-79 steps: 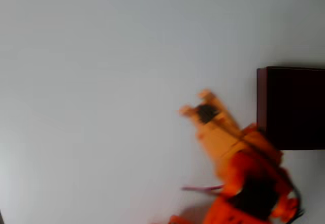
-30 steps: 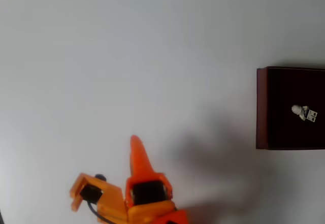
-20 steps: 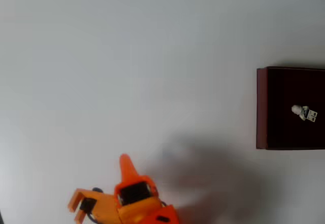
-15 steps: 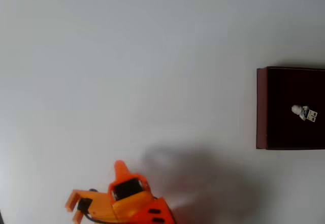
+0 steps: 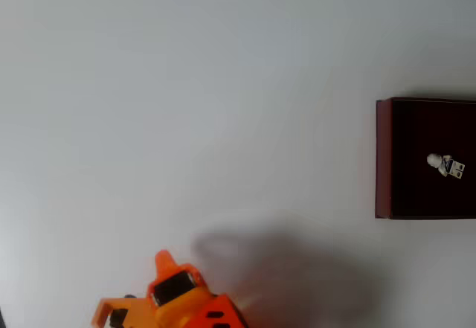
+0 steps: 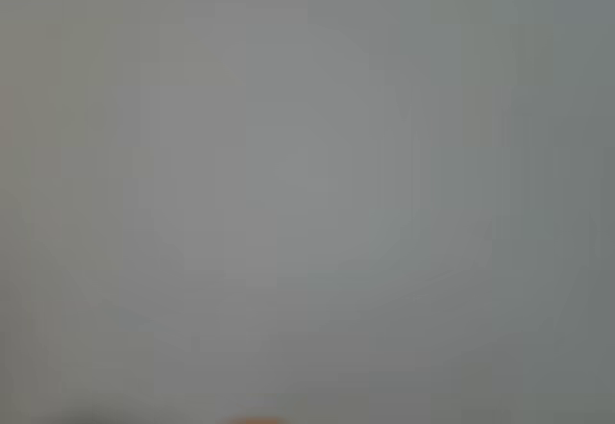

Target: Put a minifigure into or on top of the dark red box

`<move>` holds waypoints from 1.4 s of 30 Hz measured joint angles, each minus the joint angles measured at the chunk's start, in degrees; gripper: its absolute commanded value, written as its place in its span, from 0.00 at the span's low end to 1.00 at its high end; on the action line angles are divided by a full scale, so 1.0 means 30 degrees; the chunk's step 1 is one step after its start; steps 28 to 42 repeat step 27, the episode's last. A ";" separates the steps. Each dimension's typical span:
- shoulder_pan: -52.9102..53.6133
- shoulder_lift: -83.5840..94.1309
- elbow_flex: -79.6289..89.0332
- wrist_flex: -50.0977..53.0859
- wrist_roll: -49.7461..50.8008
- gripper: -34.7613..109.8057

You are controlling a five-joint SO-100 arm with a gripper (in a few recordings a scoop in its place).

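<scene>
In the overhead view, the dark red box (image 5: 387,161) sits at the right edge of the white worktop (image 5: 193,97), partly cut off by the picture's border. Its thin maroon left wall and lower rim frame a very dark inside. The minifigure (image 5: 445,164) lies on that dark floor inside the box, tipped on its side, its round white head pointing left and its pale body with dark marks to the right.

Well apart from the box, at the bottom edge left of centre, the orange gripper (image 5: 134,287) reaches into the picture. One pointed finger (image 5: 163,259) sticks up toward the far side, and a second orange part lies off to its left; the gripper is almost shut and has hold of nothing. A soft grey shadow (image 5: 282,268) spreads over the worktop to the right of it.

In the wrist view there is a blurred, plain grey surface, with a faint orange smear (image 6: 258,420) at the bottom edge.
</scene>
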 measured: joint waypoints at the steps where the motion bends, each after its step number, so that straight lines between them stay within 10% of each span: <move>1: -0.0176 0.0000 0.0000 0.0000 0.0000 0.27; 42: -0.0205 0.0000 0.0000 0.0029 -0.0029 0.25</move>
